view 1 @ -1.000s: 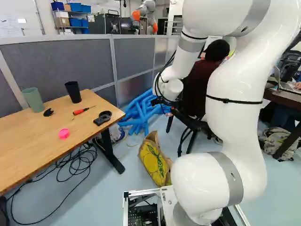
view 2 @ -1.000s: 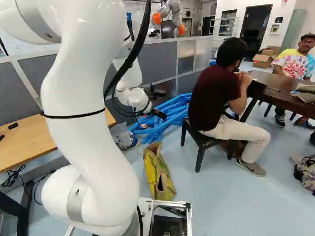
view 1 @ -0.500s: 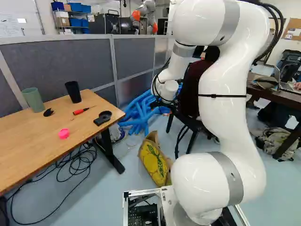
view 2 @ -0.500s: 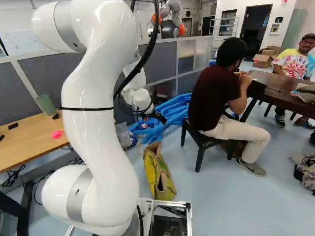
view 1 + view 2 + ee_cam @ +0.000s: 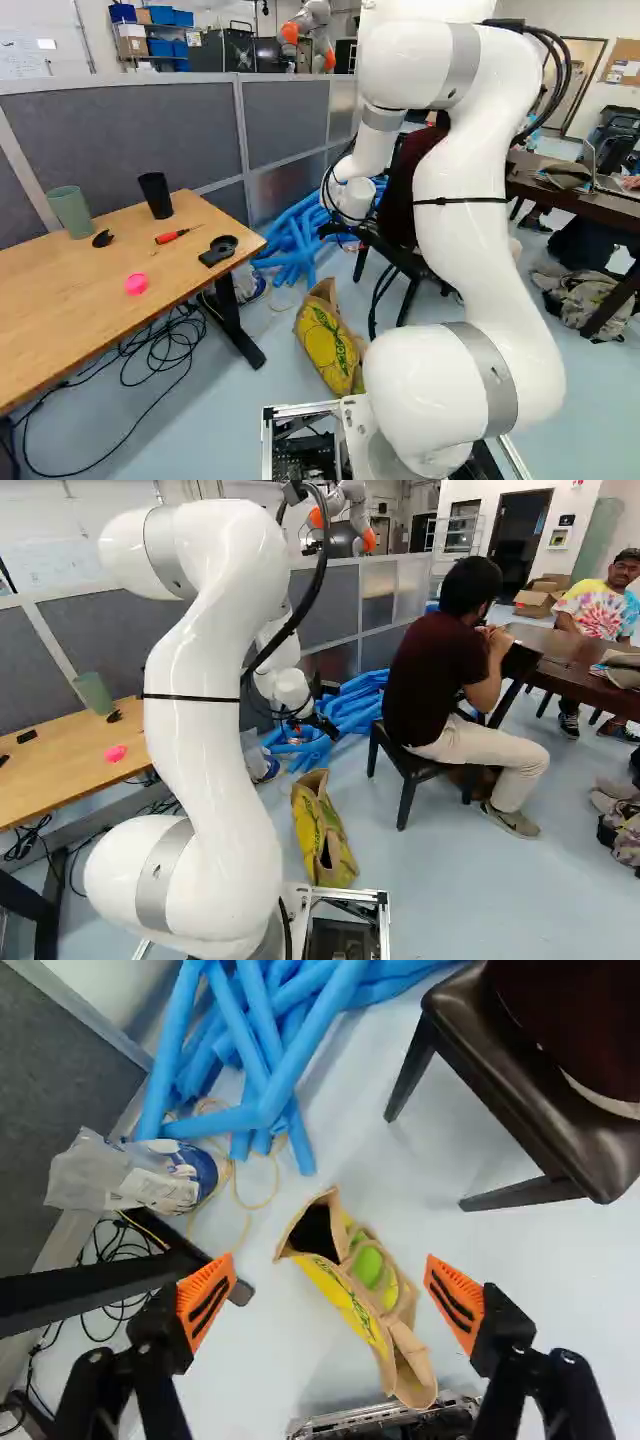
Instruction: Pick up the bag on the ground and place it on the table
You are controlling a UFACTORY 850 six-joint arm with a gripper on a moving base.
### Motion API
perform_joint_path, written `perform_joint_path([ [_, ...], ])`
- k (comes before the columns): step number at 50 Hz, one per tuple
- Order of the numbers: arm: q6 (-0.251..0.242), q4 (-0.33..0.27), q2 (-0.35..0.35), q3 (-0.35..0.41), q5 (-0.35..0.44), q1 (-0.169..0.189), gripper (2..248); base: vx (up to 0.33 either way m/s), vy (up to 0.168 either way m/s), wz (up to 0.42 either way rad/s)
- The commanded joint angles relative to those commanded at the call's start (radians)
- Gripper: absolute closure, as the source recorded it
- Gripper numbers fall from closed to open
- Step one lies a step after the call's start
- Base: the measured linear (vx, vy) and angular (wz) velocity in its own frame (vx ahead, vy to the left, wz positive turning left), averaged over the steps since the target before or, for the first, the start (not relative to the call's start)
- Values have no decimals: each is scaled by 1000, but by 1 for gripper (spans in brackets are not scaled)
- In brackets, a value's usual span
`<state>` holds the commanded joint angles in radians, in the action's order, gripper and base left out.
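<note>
My gripper [image 5: 320, 724] hangs well above the floor in the right base view, beyond the bag. The yellow and brown bag [image 5: 323, 838] stands on the floor just ahead of the base; it is also seen as the bag [image 5: 328, 345] in the left base view. In the wrist view my gripper [image 5: 328, 1294] is open wide, with the bag [image 5: 352, 1302] far below, framed between the fingers and untouched. Its mouth gapes, and something green shows in it. A light wooden table [image 5: 70, 285] stands at the left of the left base view.
Cups, a red-handled tool [image 5: 178, 235] and a pink disc [image 5: 136, 284] lie or stand on the wooden table. Blue tubes [image 5: 355, 705] lie behind the bag. Close to the right, a person [image 5: 440, 665] sits on a chair [image 5: 408, 772]. Another robot [image 5: 350, 505] stands far back.
In the right base view my arm's upper part has shifted right and the gripper has come lower, toward the bag's side. The bag and base have not moved.
</note>
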<state>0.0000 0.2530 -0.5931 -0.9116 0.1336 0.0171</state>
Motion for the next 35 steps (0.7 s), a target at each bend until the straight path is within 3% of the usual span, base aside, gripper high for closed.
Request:
perform_joint_path([
  [35,0,0,-127,-66,0,0,3,0,0,0],
])
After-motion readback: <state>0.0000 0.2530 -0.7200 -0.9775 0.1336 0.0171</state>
